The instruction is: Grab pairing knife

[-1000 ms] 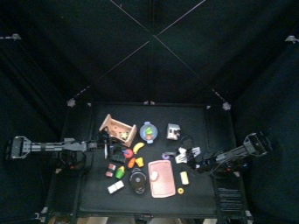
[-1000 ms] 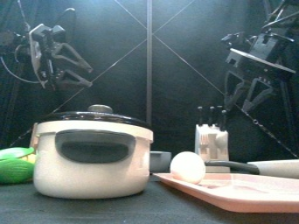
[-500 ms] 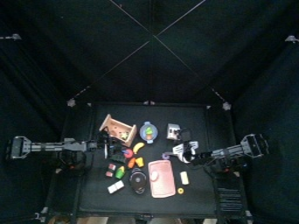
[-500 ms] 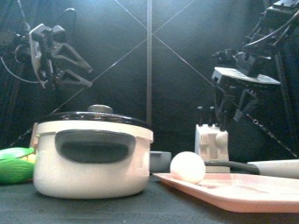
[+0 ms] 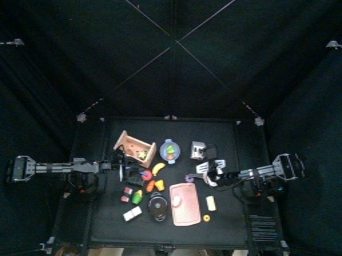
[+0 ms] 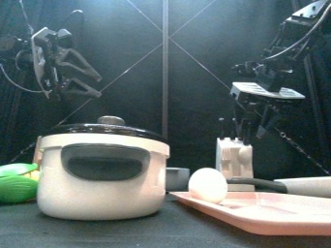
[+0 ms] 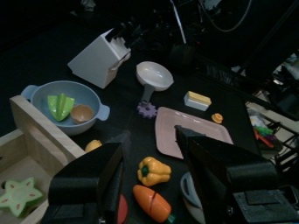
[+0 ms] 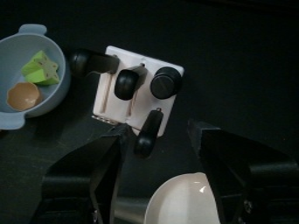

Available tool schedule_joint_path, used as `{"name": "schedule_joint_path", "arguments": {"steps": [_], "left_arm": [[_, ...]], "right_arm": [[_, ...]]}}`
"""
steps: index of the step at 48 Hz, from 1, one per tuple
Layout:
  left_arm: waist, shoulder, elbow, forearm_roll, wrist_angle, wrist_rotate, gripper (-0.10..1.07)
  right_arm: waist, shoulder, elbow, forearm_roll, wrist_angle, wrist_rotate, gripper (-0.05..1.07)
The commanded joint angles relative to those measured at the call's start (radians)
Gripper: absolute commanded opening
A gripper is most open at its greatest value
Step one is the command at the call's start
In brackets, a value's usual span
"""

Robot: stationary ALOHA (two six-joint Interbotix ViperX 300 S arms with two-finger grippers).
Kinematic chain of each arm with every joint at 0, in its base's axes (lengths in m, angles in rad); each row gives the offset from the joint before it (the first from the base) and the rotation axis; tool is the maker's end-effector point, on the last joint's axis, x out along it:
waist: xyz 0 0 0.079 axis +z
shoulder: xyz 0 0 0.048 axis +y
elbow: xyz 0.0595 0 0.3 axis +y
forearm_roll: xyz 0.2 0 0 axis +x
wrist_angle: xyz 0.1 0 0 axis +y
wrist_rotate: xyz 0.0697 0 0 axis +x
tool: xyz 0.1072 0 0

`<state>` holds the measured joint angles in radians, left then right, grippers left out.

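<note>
Knives with black handles are standing in the white knife block (image 8: 131, 94), and the right gripper (image 8: 163, 140) is hovering over it with its jaws spread wide and nothing between them. One dark handle (image 8: 147, 129) at the block's edge is lying just between the two jaws in the right wrist view, still seated in its slot and apart from both of them; which handle belongs to the paring knife cannot be told. Beside the block, a pale blue bowl (image 8: 26, 74) is holding a green piece and a brown one, and a white round pan (image 8: 187, 199) is sitting close to the jaws. From the front, the right gripper (image 6: 262, 105) is hanging above the knife block (image 6: 231, 153), behind a white cooker pot (image 6: 104, 167) and a pink tray (image 6: 265, 208) carrying a white egg (image 6: 207, 183). Away from the block, the left gripper (image 7: 149, 171) is resting raised over the table's other side, jaws parted.
</note>
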<state>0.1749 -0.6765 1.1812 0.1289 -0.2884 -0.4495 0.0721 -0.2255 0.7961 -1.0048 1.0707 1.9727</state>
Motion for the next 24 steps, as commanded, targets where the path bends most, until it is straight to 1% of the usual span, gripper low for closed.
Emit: {"name": "schedule_joint_path", "arguments": {"steps": [1, 6, 17, 24], "left_arm": [[0.003, 0.000, -0.012, 0.000, -0.008, 0.002, 0.84], [0.003, 0.002, -0.012, 0.000, -0.005, 0.002, 0.84], [0.003, 0.002, -0.006, 0.000, -0.005, 0.002, 0.84], [0.003, 0.002, -0.002, 0.000, -0.005, 0.002, 0.84]], "right_arm": [[-0.009, -0.006, -0.028, -0.008, 0.002, 0.003, 0.87], [-0.011, 0.003, -0.032, -0.008, 0.002, 0.003, 0.81], [-0.012, 0.011, -0.037, -0.006, 0.002, 0.003, 0.60], [-0.015, 0.011, -0.043, -0.008, 0.002, 0.002, 0.51]]}}
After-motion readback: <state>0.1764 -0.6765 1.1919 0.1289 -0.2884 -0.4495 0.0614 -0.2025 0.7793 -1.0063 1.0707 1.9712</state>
